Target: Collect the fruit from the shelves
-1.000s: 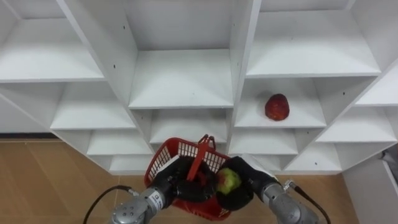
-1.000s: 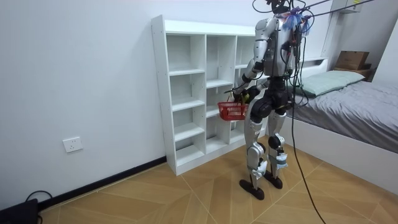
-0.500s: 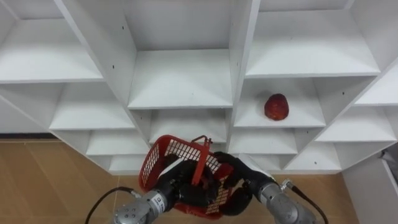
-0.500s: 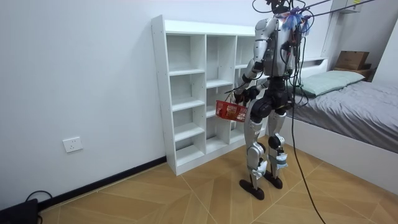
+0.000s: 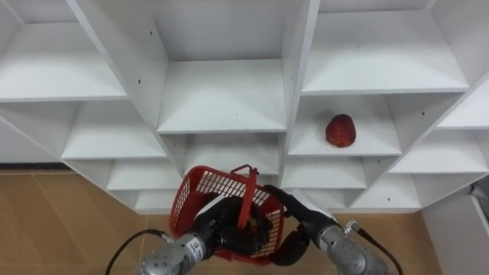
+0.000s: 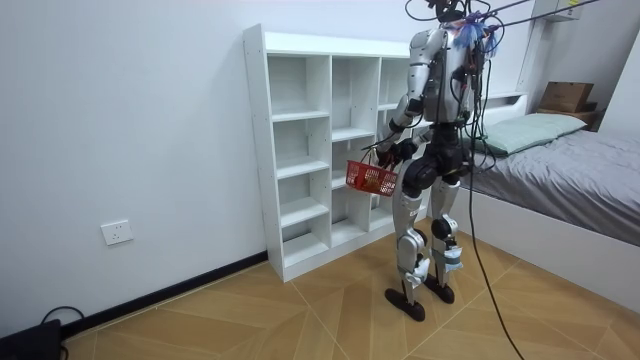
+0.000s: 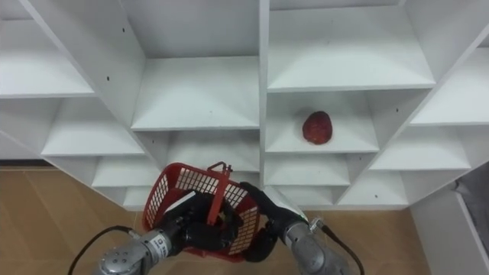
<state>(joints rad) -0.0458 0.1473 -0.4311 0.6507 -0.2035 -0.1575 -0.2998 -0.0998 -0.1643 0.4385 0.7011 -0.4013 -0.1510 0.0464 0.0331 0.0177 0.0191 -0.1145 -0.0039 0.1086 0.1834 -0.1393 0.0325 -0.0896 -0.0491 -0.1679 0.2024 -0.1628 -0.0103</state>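
Our left hand (image 5: 225,231) is curled round the handle of the red basket (image 5: 205,189), tilting it, we judge, toward our right hand (image 5: 294,246), whose fingers are spread wide open beside the rim. One red fruit (image 5: 341,131) sits on a closet (image 5: 221,99) shelf ahead

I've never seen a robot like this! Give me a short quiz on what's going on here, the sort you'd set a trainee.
1. True or false: the red fruit lies inside the red basket.
2. The left hand holds the basket by: A) its handle, B) its bottom, C) its far rim.
3. Fill in: in the room view the robot stands facing a white ____.
Key: 1 false, it lies in the shelf unit; 2 A; 3 shelf unit.
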